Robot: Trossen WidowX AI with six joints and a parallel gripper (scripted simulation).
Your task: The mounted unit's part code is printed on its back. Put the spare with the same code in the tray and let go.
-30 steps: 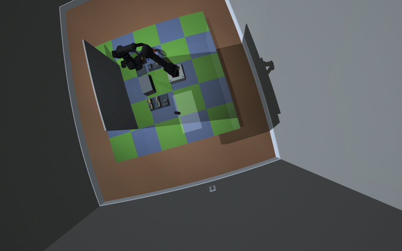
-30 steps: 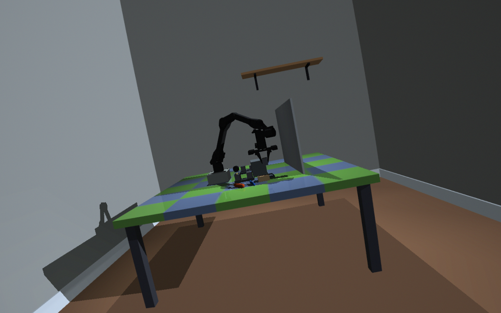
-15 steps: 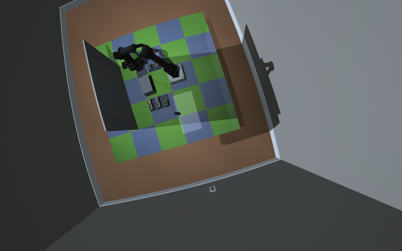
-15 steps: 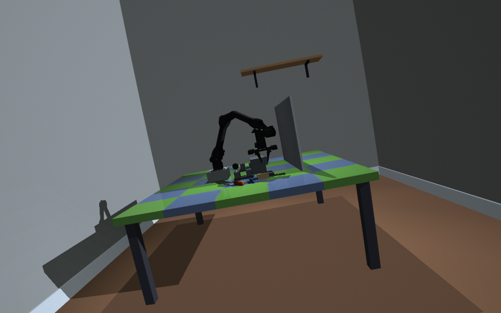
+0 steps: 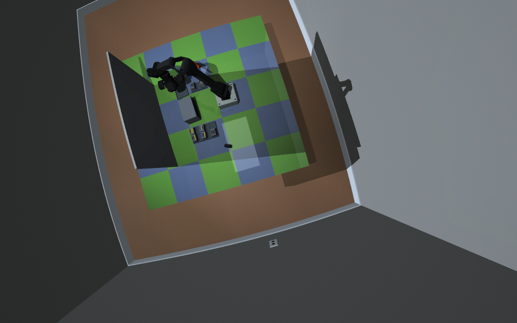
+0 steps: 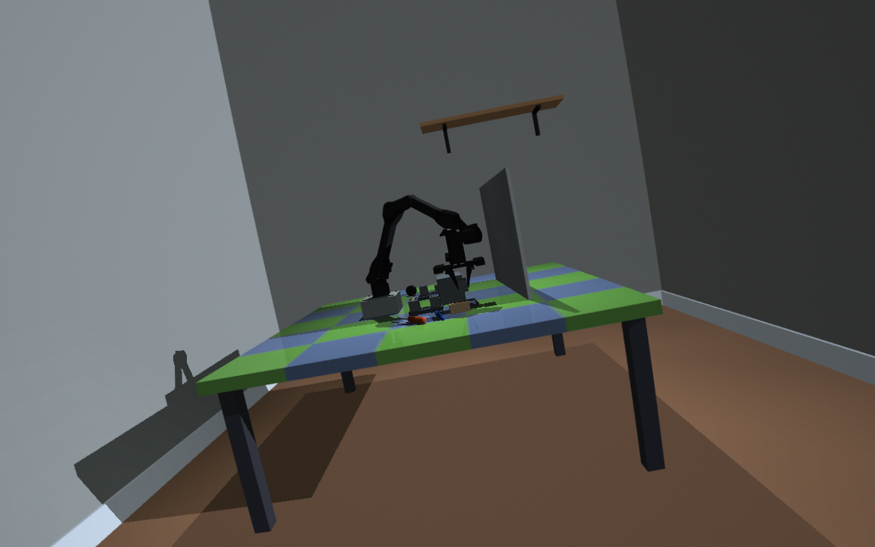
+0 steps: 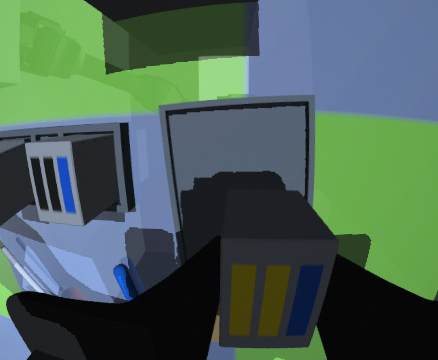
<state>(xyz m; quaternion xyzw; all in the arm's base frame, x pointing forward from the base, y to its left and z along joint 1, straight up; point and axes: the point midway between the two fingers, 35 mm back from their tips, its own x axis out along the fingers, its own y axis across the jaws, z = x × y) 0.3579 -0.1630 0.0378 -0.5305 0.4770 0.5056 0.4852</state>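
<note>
Above the tray (image 7: 169,160), the gripper (image 7: 275,314) pinches a yellow-yellow-blue spare (image 7: 275,276) — releasing off-centre could catch the rim.

A tall dark panel (image 5: 142,120) stands upright on the checked table (image 6: 427,339), green and blue squares, near its edge. Near a tray lies an orange-handled screwdriver (image 6: 417,319), with a blue-handled tool (image 7: 122,280) just by it. A small black piece (image 5: 227,146) lies apart from the panel on the table. A wooden shelf (image 6: 491,112) hangs on the wall above the panel. The floor (image 6: 563,475) is brown.
</note>
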